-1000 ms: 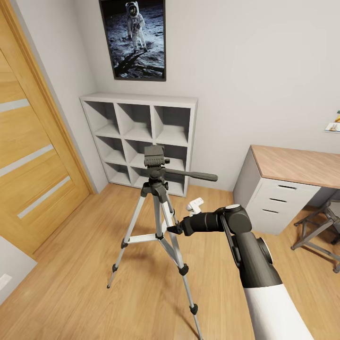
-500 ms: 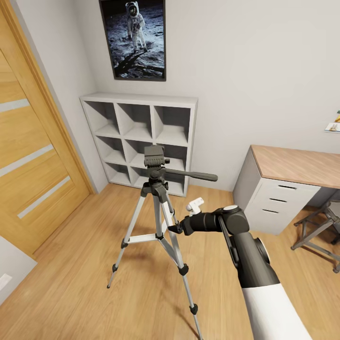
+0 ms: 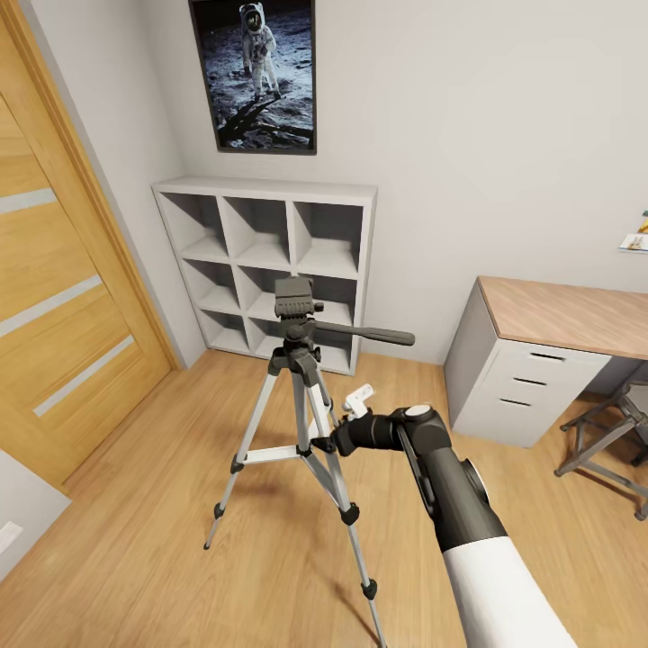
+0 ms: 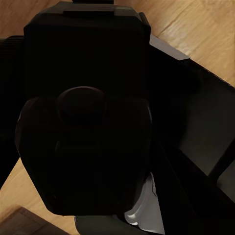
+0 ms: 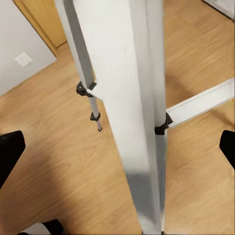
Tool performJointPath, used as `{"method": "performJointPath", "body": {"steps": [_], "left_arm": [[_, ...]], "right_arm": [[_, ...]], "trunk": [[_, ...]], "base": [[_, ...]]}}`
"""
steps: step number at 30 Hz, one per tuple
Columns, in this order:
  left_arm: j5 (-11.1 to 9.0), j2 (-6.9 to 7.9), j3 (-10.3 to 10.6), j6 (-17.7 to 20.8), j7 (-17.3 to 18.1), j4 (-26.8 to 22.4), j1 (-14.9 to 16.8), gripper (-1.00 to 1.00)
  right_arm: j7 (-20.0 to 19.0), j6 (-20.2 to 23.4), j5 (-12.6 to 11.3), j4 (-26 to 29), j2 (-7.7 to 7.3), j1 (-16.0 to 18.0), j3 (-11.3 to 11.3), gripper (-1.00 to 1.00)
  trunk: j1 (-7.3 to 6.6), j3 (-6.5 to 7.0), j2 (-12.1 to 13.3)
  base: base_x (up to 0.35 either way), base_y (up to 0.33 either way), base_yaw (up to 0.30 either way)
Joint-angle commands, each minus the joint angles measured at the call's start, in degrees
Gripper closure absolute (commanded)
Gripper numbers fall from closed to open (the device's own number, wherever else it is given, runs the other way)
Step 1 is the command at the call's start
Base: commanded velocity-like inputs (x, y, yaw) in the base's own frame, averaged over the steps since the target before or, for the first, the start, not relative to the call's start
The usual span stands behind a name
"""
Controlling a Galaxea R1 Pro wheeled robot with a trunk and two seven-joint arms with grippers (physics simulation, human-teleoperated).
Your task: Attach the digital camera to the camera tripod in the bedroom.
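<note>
Right now the right gripper [image 3: 335, 430] is low down beside the camera tripod [image 3: 301, 387], close to its front leg. Its two black fingers [image 5: 11, 149] are spread wide apart, and the silver leg stands in the gap between them, in the right wrist view. The fingers do not touch the leg and they hold nothing. One white pad sticks up from the gripper, to the right of the leg, in the head view.

Above the gripper is the black tripod head [image 3: 294, 300], with its long handle [image 3: 364, 335] poking out sideways over the arm. Below the gripper the thin legs go down to the wood floor [image 3: 162, 504] and end in black feet.

Behind the tripod, farther from the gripper, is a white cube shelf [image 3: 270, 261] against the grey wall. An astronaut poster [image 3: 256, 72] hangs above the shelf. Off to the arm's right side is a grey desk [image 3: 558, 342] with a wood top. A wooden door [image 3: 63, 288] is on the other side, well apart from the gripper.

The left wrist view is very dark. A big black shape sits close to the camera there, so I cannot tell how the left gripper stands or if it holds anything.
</note>
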State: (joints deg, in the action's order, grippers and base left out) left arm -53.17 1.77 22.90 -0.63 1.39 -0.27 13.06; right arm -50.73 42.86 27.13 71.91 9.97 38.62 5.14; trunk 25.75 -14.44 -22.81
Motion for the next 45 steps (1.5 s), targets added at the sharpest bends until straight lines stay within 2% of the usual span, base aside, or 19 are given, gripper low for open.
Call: {"method": "performJointPath", "body": {"steps": [1, 6, 19, 23, 26, 27, 31, 33, 36, 40, 45], "left_arm": [[-0.4, 0.0, 0.5, -0.1, 0.1, 0.0, 0.0, 1.0], [-0.4, -0.01, 0.5, -0.1, 0.1, 0.0, 0.0, 1.0], [-0.4, -0.02, 0.5, -0.1, 0.1, 0.0, 0.0, 1.0], [-0.4, -0.02, 0.5, -0.1, 0.2, 0.0, 0.0, 1.0], [-0.4, -0.01, 0.5, -0.1, 0.2, 0.0, 0.0, 1.0], [-0.4, -0.01, 0.5, -0.1, 0.2, 0.0, 0.0, 1.0], [-0.4, 0.0, 0.5, -0.1, 0.2, 0.0, 0.0, 1.0], [-0.5, 0.03, 0.5, -0.1, 0.2, 0.0, 0.0, 1.0], [-0.4, 0.06, 0.5, -0.1, 0.2, 0.0, 0.0, 1.0], [-0.5, 0.07, 0.5, -0.1, 0.2, 0.0, 0.0, 1.0], [-0.5, 0.07, 0.5, -0.1, 0.1, 0.0, 0.0, 1.0]], "right_arm": [[0.0, -0.2, 0.6, 0.0, 0.03, 0.1, -0.1, -1.0], [2.0, -1.8, 0.5, -0.3, 0.03, 0.0, -0.1, -1.0], [2.6, -2.4, 0.3, -0.4, 0.03, 0.0, -0.1, -1.0], [2.6, -2.5, -0.4, -0.5, 0.03, 0.0, -0.1, -1.0], [2.7, -2.7, -2.5, -0.5, 0.03, 0.1, -0.1, -1.0], [2.7, -3.2, -3.9, -0.7, 0.03, 0.1, -0.1, -1.0], [3.1, -5.6, -6.5, -2.4, 0.03, 0.0, -0.1, -1.0], [4.6, -10.1, -8.8, -5.1, 0.03, 0.1, -0.1, -1.0], [6.8, -15.0, -10.7, -7.0, 0.03, 0.1, -0.1, -1.0], [8.9, -18.8, -12.2, -8.0, 0.03, 0.1, -0.1, -1.0], [10.2, -20.6, -13.2, -8.9, 0.03, 0.1, -0.1, -1.0]], "trunk": [[0.03, -0.1, -0.1], [0.03, -0.1, -0.1], [0.03, -0.1, -0.1], [0.03, -0.1, -0.1], [0.03, -0.1, -0.1], [0.03, -0.1, -0.1], [0.03, -0.1, -0.1], [0.03, -0.1, -0.1], [0.03, -0.1, -0.1], [0.03, -0.1, -0.1], [0.03, -0.1, -0.1]], "base": [[0.0, 0.0, 0.0], [0.0, 0.0, 0.0], [0.0, 0.0, 0.0], [0.0, 0.0, 0.0], [0.0, 0.0, 0.0], [0.0, 0.0, 0.0], [0.0, 0.0, 0.0], [0.0, 0.0, 0.0], [0.0, 0.0, 0.0], [0.0, 0.0, 0.0], [0.0, 0.0, 0.0]]}}
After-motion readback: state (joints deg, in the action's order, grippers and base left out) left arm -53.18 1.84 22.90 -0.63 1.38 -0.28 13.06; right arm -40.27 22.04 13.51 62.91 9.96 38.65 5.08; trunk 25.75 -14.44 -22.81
